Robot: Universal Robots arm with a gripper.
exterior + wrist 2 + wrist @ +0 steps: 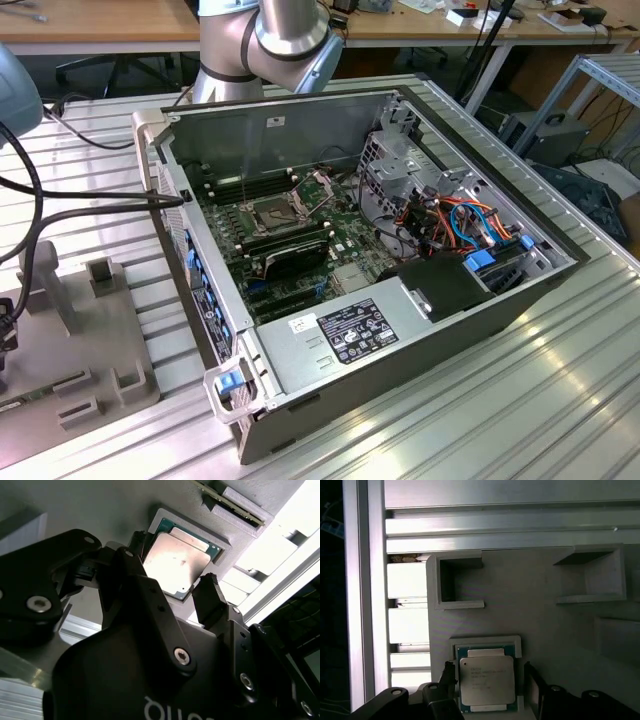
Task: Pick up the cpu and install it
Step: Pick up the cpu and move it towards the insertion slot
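Grey fixture (100, 345): sits on the table at the lower left of the exterior view.
Cpu (486, 681): lies flat, metal top up, in a framed recess of the grey fixture, as you see in both wrist views.
Gripper (489, 675): spread, with one of its fingers (532, 682) on each side of the cpu; nothing is gripped.
Computer case (420, 330): open, in the centre of the exterior view.
Socket (270, 212): dark square on the green board inside the case.
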